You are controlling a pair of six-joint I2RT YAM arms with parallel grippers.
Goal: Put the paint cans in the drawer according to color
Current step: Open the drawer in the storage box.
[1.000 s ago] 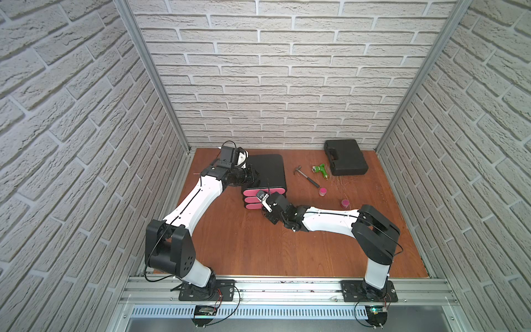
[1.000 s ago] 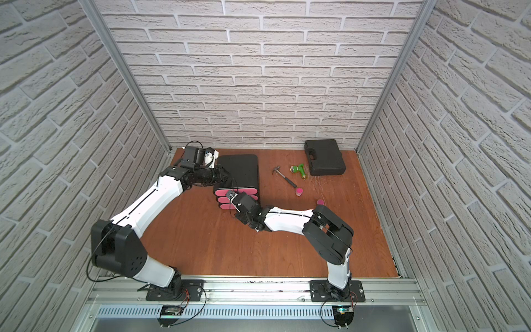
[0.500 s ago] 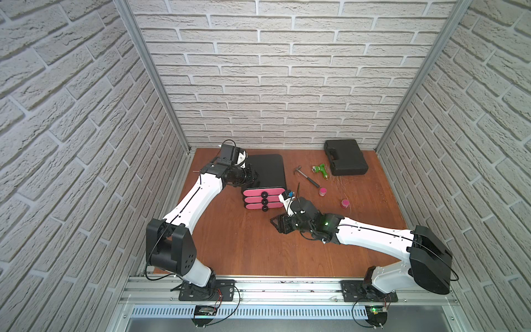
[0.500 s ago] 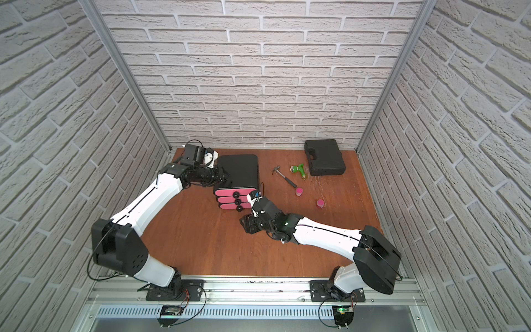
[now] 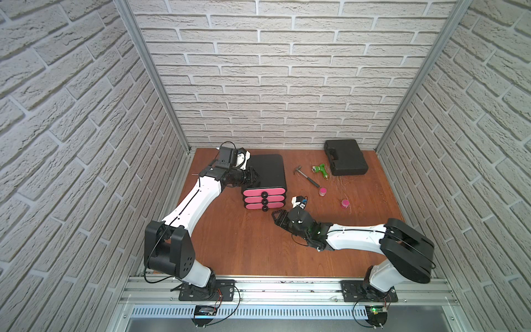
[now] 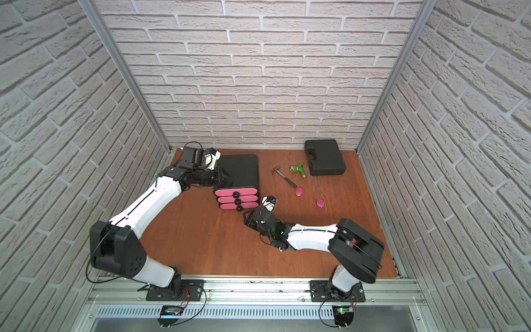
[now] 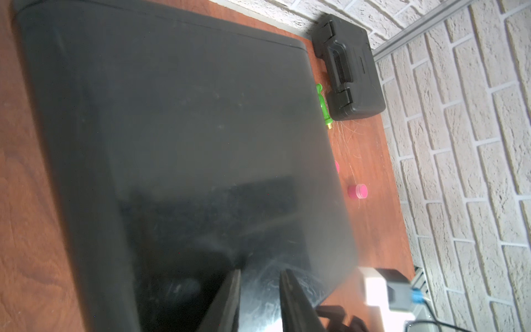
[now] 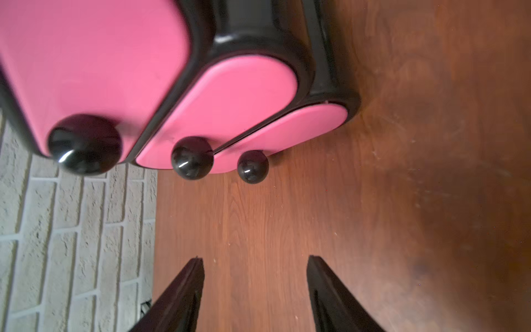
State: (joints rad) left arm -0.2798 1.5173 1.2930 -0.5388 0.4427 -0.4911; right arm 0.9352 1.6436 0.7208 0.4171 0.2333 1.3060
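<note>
Resting on drawer (image 7: 172, 115), left tool (image 7: 260, 273) part open, right tool (image 8: 255, 258) parted, empty, gaps clear only from wrists.

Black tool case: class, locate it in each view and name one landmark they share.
In a top view: black tool case at the back, beside the green drill.
In a top view: the case, same place.
Left wrist: case beyond the drawer chest, by the drill.
Right wrist: not in it.
Shared landmark: the drawer chest.
</note>
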